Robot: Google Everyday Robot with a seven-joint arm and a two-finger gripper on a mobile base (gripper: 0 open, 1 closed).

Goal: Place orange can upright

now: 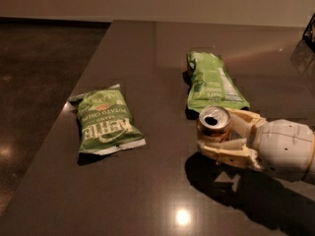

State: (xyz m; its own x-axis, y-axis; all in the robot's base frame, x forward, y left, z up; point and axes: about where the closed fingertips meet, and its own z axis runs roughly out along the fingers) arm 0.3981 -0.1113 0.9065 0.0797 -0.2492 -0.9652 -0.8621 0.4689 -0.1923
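The orange can (213, 123) is between the fingers of my gripper (222, 131), at the right of the dark table. Its silver pull-tab top faces up and toward the camera, and the can is tilted a little. My gripper is opening around the can, with one cream finger (227, 150) in front and one (244, 118) behind it. The can hangs a little above the tabletop, with its shadow below. The can's lower part is hidden by the front finger.
A green chip bag (105, 121) lies flat at the left of the table (147, 191). A second green chip bag (212, 82) lies just behind the can. The table's left edge runs diagonally, with dark floor (34, 73) beyond.
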